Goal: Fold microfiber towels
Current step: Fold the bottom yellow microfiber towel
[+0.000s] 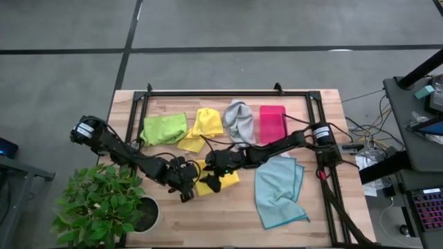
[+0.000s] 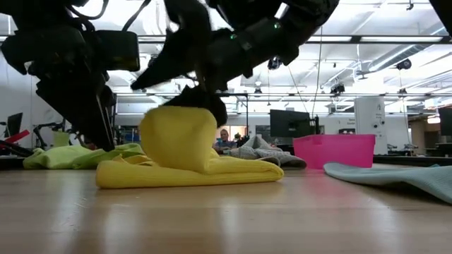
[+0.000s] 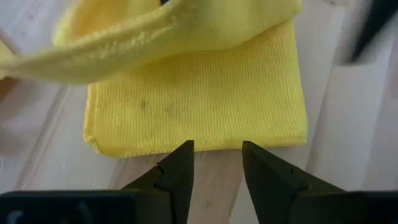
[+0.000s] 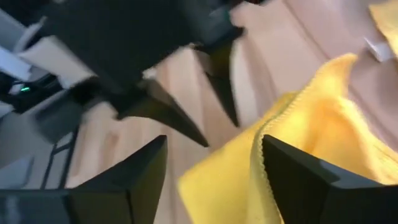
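Towels line the wooden table (image 1: 228, 221) from left to right: a lime green towel (image 1: 164, 128), a yellow towel (image 1: 201, 127) beside it, a grey towel (image 1: 239, 120), then a pink-red tray (image 1: 273, 123), with a light blue towel (image 1: 278, 190) spread nearer the front right. At centre front lies the yellow towel in work (image 1: 220, 181), already doubled flat on the boards, one flap of it raised in a hump, as the low view shows.

The left gripper (image 1: 185, 185) sits just beside that towel's left edge, its fingers (image 3: 180, 171) parted a little with bare wood between them, holding nothing. The right gripper (image 1: 212, 164) hangs over the lifted flap, jaws spread wide; in its wrist view the yellow hem drapes against one finger (image 4: 298, 180) but is not pinched.

By the look of it, the step in hand is the second fold of this yellow towel, the flap let go partway over. The next move would call for laying that flap flush on the layer beneath and squaring the edges, while the left gripper keeps the lower layer from sliding.

No brand, label or readable writing shows on the towels, tray or arms.
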You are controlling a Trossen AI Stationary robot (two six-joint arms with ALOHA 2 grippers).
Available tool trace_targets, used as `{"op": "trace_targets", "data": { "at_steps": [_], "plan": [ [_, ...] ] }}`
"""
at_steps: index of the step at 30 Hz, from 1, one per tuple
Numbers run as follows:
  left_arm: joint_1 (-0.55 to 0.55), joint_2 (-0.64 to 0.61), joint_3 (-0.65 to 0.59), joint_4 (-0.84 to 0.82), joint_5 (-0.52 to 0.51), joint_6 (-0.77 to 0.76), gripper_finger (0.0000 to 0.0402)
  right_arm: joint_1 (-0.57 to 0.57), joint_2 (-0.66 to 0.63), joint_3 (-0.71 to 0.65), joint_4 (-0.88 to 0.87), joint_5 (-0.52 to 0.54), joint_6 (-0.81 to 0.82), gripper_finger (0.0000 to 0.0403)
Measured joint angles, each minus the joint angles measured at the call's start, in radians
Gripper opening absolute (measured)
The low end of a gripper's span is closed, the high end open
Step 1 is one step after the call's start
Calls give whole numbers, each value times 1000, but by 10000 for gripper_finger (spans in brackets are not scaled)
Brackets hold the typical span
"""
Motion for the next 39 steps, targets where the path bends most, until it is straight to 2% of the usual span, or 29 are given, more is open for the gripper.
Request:
{"op": "trace_targets", "data": {
  "at_steps": [3,10,12,16,22,27,35,39],
  "plan": [
    [0,-1,0,0,34,-1,121,1,-24,0,3,-16,-27,259],
    [1,-9,0,-8,203,7,121,0,-51,0,-7,-8,-95,260],
    [1,-20,0,-9,207,7,121,0,-56,0,-2,1,-93,256],
    [3,-59,0,-13,203,5,121,0,-23,0,-7,91,-77,251],
    [4,-114,0,-13,115,3,121,0,75,0,38,71,-3,277],
    [6,-138,0,-29,-40,55,121,0,97,0,71,63,-17,300],
    [13,-114,-1,-17,-215,77,121,1,15,0,28,-9,-141,300],
    [14,-90,-1,12,-233,78,121,16,-49,-10,-64,-8,-211,290]
  ]
}}
